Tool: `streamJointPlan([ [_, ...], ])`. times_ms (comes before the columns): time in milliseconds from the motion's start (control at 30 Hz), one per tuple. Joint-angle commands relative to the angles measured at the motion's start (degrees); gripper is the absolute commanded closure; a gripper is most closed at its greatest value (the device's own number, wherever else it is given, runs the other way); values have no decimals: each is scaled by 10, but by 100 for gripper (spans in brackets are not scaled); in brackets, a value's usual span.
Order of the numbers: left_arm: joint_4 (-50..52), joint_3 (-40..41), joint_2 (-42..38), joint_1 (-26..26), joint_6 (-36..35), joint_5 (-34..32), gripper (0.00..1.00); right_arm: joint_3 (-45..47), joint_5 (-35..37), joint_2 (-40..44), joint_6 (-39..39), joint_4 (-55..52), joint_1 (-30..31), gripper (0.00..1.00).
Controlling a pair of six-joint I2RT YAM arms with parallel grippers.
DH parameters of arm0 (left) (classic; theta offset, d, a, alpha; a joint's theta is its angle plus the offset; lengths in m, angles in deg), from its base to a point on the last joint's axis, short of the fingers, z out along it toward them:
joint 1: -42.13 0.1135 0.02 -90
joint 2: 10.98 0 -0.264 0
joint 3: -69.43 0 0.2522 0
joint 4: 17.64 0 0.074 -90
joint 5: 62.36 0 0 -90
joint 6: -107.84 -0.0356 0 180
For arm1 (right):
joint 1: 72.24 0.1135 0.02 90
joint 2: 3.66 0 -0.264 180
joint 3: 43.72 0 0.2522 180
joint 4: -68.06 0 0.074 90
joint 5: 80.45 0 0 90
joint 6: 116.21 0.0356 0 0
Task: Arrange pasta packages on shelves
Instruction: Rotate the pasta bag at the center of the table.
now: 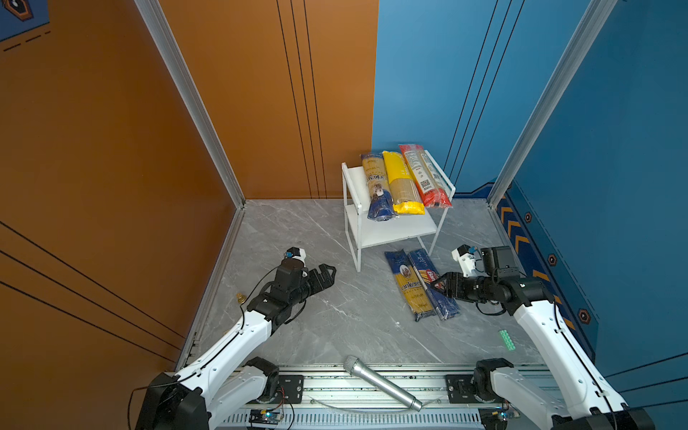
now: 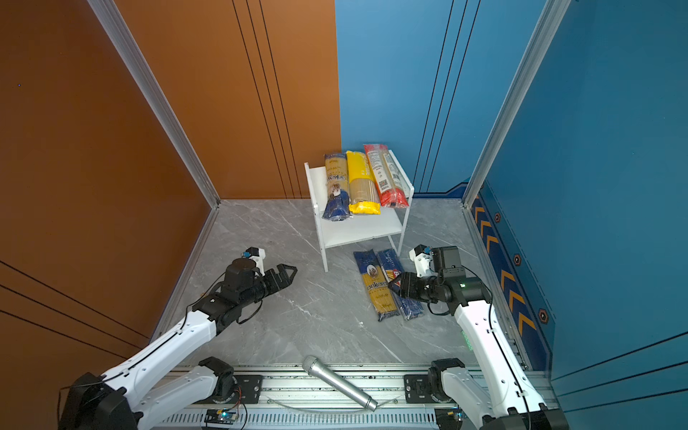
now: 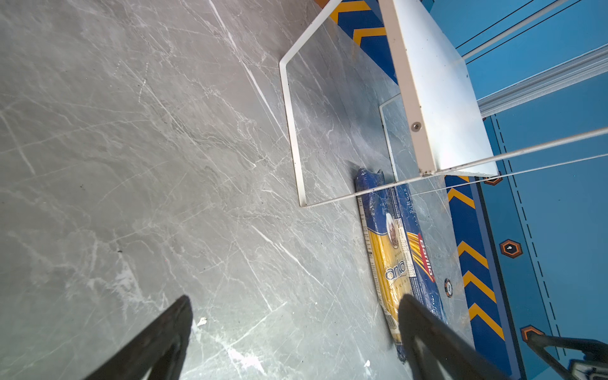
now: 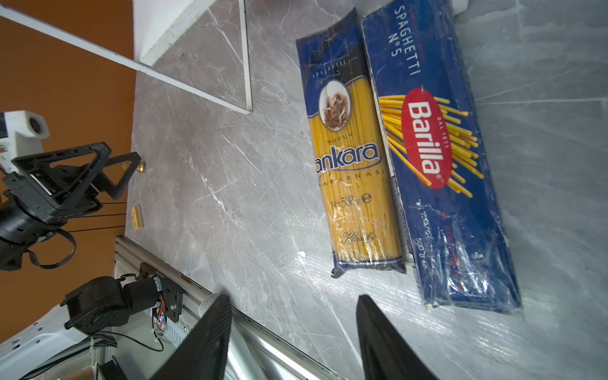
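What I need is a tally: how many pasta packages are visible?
5. On the rack's top shelf: ankara bag, yellow bag, red bag. On the table: second ankara bag, Barilla bag. None looks hidden.

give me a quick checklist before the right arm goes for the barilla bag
1. Right gripper open and empty: ok.
2. Left gripper open, clear of the bags: ok.
3. Barilla bag flat on the table: ok.
4. Barilla bag free of its neighbour: not ok, it lies against the ankara bag.
5. Lower shelf bare: ok.
6. Bag between the jaws: not ok, the right wrist view shows it off to one side.
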Motion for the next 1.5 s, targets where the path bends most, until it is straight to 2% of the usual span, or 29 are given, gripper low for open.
streamJointPlan([
  [0,2,9,5,4,-5,-1,2,20,59,6,21,19,16,39],
  [367,-22,11,46,-2,3,10,2,54,191,-43,71,51,105,35],
  [667,-29,8,72,-6,3,18,2,52,252,-99,88,78,164,28],
  [900,-28,1,88,-8,6,25,2,51,292,-125,91,98,188,25],
  [1000,-23,1,91,-10,8,26,2,51,310,-139,96,103,199,20],
  [1467,14,-25,85,-31,20,-3,2,34,424,-239,125,129,281,13],
])
